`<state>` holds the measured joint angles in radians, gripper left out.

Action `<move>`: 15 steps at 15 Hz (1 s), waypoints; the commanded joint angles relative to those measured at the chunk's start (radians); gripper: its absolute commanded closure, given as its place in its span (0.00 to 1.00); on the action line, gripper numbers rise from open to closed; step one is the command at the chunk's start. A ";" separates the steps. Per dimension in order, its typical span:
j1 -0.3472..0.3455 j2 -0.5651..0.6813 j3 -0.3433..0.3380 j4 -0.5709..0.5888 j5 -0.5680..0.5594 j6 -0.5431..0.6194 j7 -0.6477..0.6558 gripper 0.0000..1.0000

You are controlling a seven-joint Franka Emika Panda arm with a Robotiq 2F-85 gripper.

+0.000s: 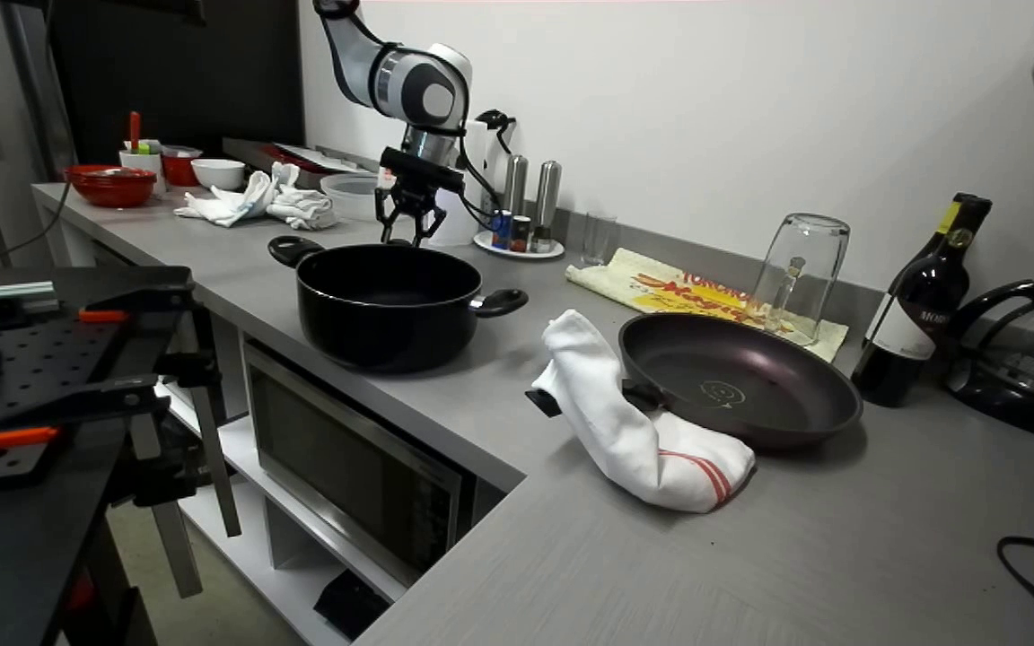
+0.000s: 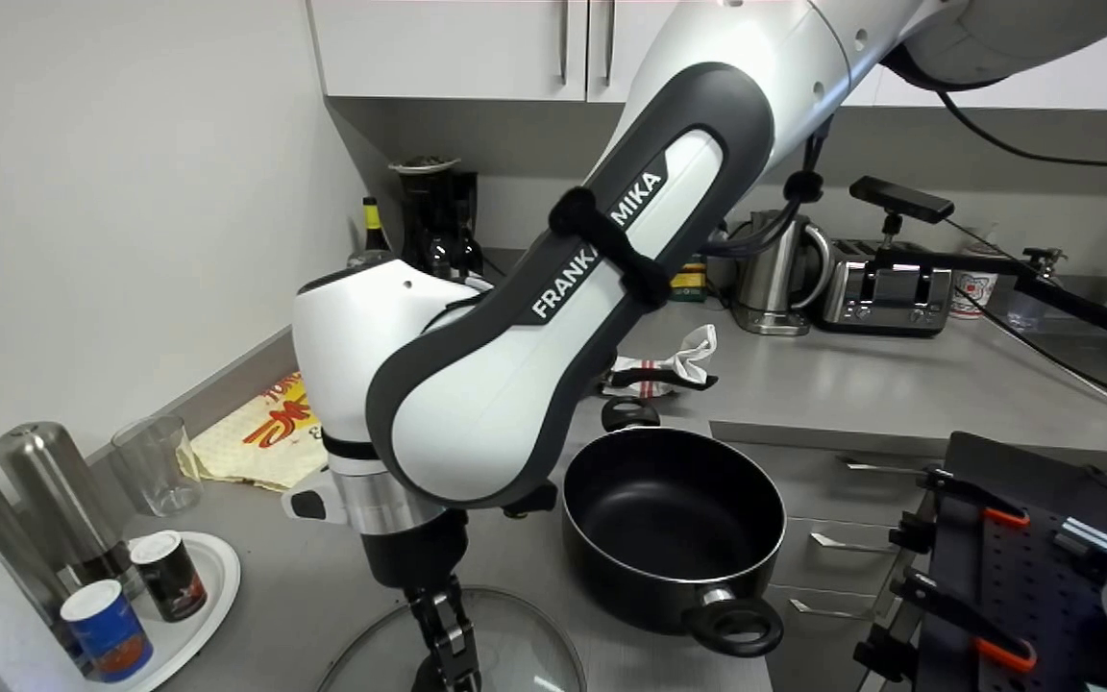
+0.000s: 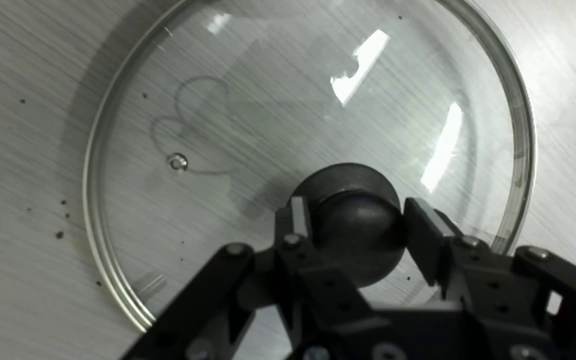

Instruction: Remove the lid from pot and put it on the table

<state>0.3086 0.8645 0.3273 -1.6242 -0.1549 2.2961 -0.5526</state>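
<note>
Left to right, in an exterior view. White plate (image 2: 212, 610), bearing 2 small canisters (image 2: 110, 634). Glass lid (image 2: 520, 639), round, no long axis: near, on or barely above the grey countertop (image 2: 284, 586), cannot be told which; just left of the pot (image 2: 674, 519). Robotiq gripper (image 3: 357, 212): directly over the lid, clenched on its black knob (image 3: 360, 245). Pot: black, 2-handled, uncovered, slightly farther. Judged next: settle straight down, let go.

In the wrist view, white glare streaks the lid (image 3: 278, 130), a soft shadow borders its left rim, and the hand (image 3: 355, 220) is blurred near the bottom. In an exterior view, the pan (image 1: 777, 386) shades the worktop (image 1: 750, 574) faintly.
</note>
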 commanded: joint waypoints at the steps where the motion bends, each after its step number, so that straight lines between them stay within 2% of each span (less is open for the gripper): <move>1: 0.006 0.026 0.005 0.042 -0.017 -0.043 -0.015 0.76; 4: 0.007 0.026 0.005 0.042 -0.020 -0.046 -0.014 0.76; 5: 0.007 0.026 0.005 0.042 -0.020 -0.047 -0.015 0.53; 6: 0.007 0.026 0.005 0.042 -0.020 -0.047 -0.014 0.46; 7: 0.007 0.026 0.005 0.042 -0.020 -0.048 -0.014 0.31; 9: 0.007 0.028 0.005 0.043 -0.020 -0.053 -0.014 0.31; 12: 0.008 0.032 0.005 0.046 -0.020 -0.060 -0.012 0.20; 13: 0.008 0.032 0.005 0.046 -0.020 -0.061 -0.012 0.22; 15: 0.009 0.029 0.005 0.044 -0.021 -0.062 -0.011 0.05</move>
<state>0.3114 0.8775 0.3274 -1.6162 -0.1620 2.2681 -0.5527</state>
